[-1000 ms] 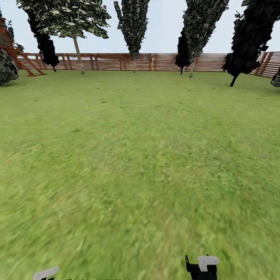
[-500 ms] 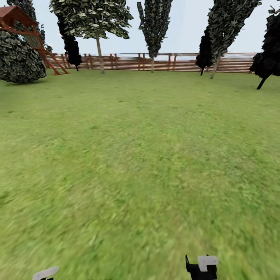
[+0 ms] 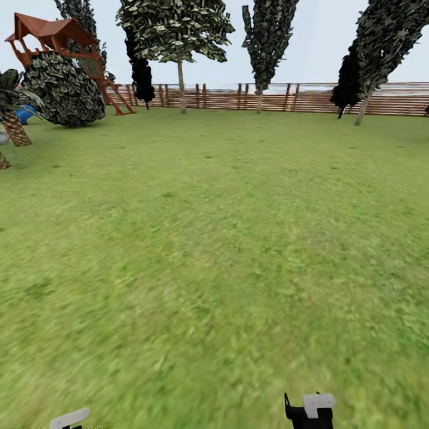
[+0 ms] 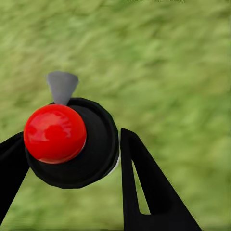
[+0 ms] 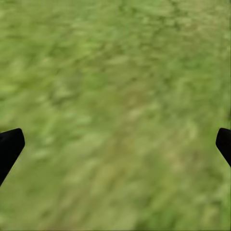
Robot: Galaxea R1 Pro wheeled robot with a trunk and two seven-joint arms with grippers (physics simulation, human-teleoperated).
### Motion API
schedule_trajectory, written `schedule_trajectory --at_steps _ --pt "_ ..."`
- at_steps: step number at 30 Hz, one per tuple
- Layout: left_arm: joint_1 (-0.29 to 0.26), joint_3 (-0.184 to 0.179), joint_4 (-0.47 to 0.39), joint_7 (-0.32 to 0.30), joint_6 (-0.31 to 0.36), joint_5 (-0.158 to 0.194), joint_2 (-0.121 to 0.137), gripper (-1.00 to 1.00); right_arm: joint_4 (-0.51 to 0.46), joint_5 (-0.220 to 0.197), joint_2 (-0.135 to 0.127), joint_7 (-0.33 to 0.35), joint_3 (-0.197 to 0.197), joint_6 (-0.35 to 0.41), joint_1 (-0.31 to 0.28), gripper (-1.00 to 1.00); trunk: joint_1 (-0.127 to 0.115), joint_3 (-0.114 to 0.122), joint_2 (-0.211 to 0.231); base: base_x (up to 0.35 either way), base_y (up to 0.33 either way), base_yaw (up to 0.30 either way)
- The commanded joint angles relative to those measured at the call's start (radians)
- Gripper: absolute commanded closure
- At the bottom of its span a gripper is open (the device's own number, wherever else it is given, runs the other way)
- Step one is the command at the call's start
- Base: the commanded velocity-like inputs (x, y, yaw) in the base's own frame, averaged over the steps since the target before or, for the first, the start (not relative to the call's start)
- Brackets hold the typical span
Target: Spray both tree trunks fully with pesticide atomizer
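Note:
My left gripper (image 4: 70,147) is shut on the pesticide atomizer (image 4: 72,144), a black round body with a red ball top and a grey nozzle; its black fingers (image 4: 144,187) press on both sides. Below it lies blurry green floor (image 4: 173,72). My right gripper (image 5: 115,142) is open over bare grass, holding nothing. In the head view both arms' ends peek in at the bottom edge, the left (image 3: 70,418) and the right (image 3: 310,408). Far off by the fence stands a tree (image 3: 179,30) with a bare pale trunk (image 3: 181,89); another leans at the right (image 3: 387,30).
A wide lawn (image 3: 214,238) stretches to a brown slat fence (image 3: 274,98). At the far left are a red-roofed play tower (image 3: 50,33), a round dark bush (image 3: 62,89) and a scaly-trunked palm (image 3: 13,128). Dark columnar cypresses (image 3: 268,36) line the fence.
The head camera has turned left, so the whole scene slid right: the play tower and round bush came further into view, and the palm appeared. Both arms hold the same place in the picture.

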Motion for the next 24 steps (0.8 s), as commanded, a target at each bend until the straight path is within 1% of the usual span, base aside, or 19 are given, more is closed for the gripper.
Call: schedule_trajectory --at_steps 1,7,11,21,22,24 --pt "-0.001 0.008 0.001 -0.001 -0.003 -0.002 0.0 1.0 0.0 0.003 0.0 -0.01 0.008 0.0 0.0 -1.0 -0.004 0.004 0.007 0.0 0.0 0.161" --pt "-0.001 0.008 0.001 -0.001 -0.003 -0.001 0.0 1.0 0.0 0.003 0.0 -0.01 0.008 0.0 0.0 -1.0 -0.004 0.012 0.007 0.0 0.0 0.11" --pt "-0.001 0.009 0.001 0.0 -0.003 -0.001 0.0 1.0 0.0 0.003 -0.001 -0.01 0.008 0.0 0.0 -1.0 -0.004 0.018 0.007 0.072 0.0 0.028" --pt "-0.001 0.007 0.001 -0.004 -0.003 -0.002 0.001 1.0 0.0 0.003 0.0 -0.01 0.008 0.0 0.0 -1.0 -0.004 0.034 0.007 0.325 0.0 0.001" --pt "-0.001 0.005 0.001 -0.009 -0.012 -0.006 0.001 1.0 0.0 0.003 0.0 -0.01 0.008 0.0 0.0 -1.0 -0.004 0.035 0.007 0.339 0.0 0.0" --pt "0.012 0.0 0.0 -0.015 -0.068 -0.013 -0.001 1.0 0.0 0.003 0.0 -0.01 0.008 0.0 0.0 -1.0 -0.004 0.038 0.007 0.339 0.0 0.0"
